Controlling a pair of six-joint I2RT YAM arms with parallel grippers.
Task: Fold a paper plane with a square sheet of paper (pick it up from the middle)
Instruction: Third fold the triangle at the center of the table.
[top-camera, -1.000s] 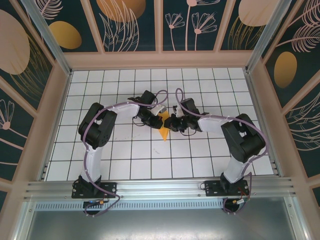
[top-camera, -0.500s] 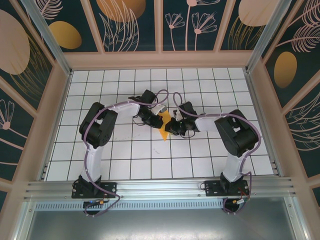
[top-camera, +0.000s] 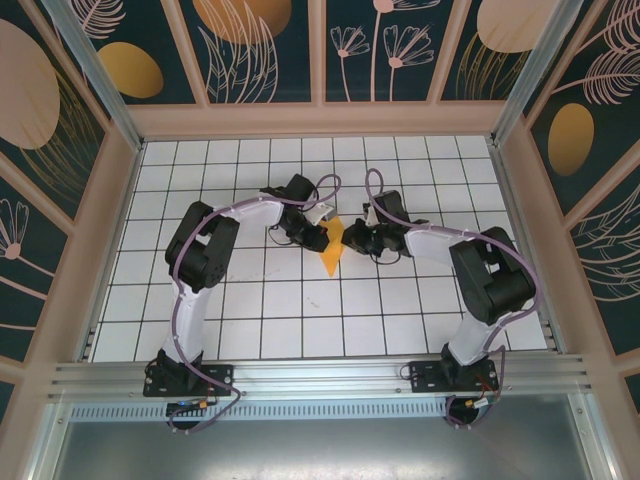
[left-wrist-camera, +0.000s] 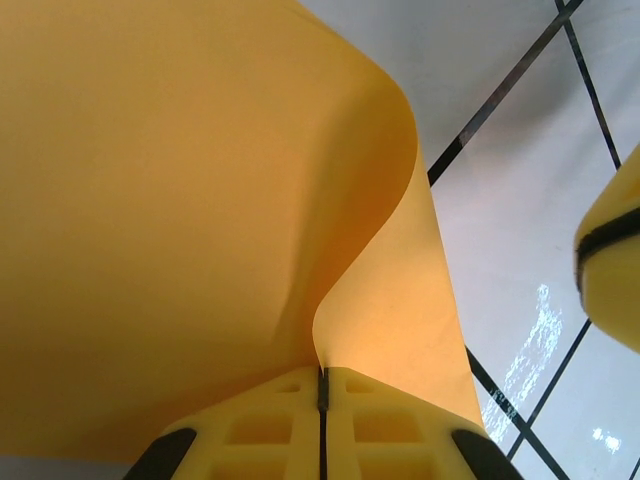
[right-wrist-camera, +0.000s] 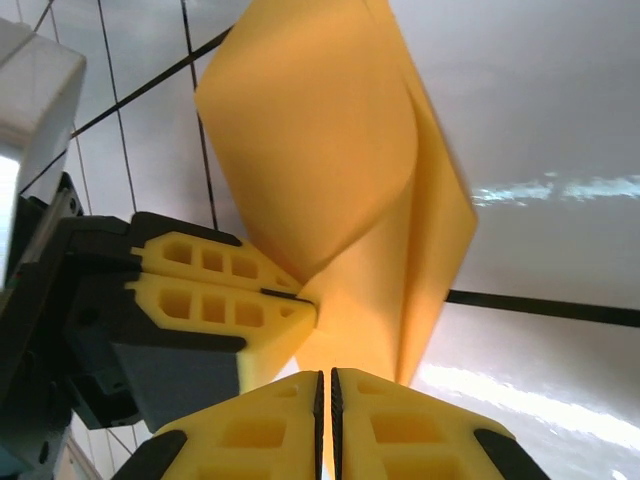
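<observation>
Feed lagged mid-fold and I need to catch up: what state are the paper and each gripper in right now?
sheet of paper: partly folded, layers bowed apart, not pressed flat.
left gripper: shut, pinching the sheet at its edge.
right gripper: slightly open by the same sheet, fingertips close beside the left gripper's.

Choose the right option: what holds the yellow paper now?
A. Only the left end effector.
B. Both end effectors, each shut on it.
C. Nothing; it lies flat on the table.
A: only the left end effector has its fingers closed on the curled paper.
</observation>
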